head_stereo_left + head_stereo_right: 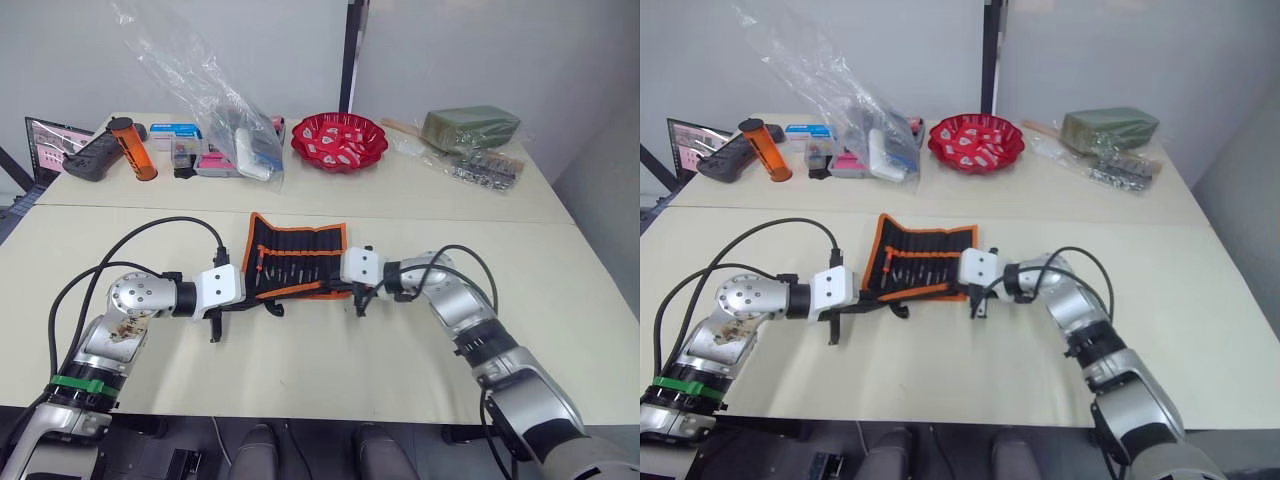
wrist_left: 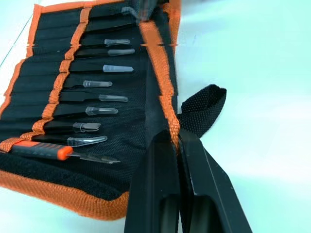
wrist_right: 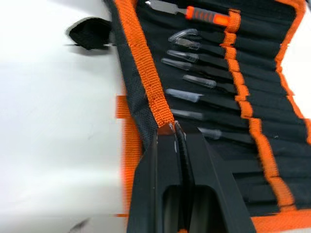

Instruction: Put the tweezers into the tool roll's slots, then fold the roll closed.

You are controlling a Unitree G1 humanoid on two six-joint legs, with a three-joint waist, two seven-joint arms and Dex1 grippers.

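Pale cream tabletop (image 1: pixel 330 360) runs out in front of you, with a seam across it and grey walls behind. Near the middle lies the tool roll (image 1: pixel 296 258), spread open with its inner face up, orange edging all round. Your tweezers (image 2: pixel 90 110) already sit in the slots (image 2: pixel 43 92), side by side with clear caps on their tips, and one orange-handled tool (image 2: pixel 41 150) lies in the slot at the end of the row.

Your left gripper (image 2: pixel 174 145) is at about 9 o'clock from the roll, fingers pinched together on the orange trim of the near edge. The small black strap (image 2: pixel 204 109) loops out on the table just beside that pinch. Your right gripper (image 3: pixel 171 130) is at about 3 o'clock from the roll, and its fingers are likewise clamped on the same orange near edge at the other end. Between the two grips the near edge is lifted slightly off the table and curls over toward the tweezers.

Well beyond the roll, at 12 o'clock, you have a red bowl (image 1: pixel 339 141). At 11 o'clock stand a clear plastic bag (image 1: pixel 225 120) and an orange cylinder (image 1: pixel 132 148); at 1 o'clock lies a green block in wrap (image 1: pixel 470 127).
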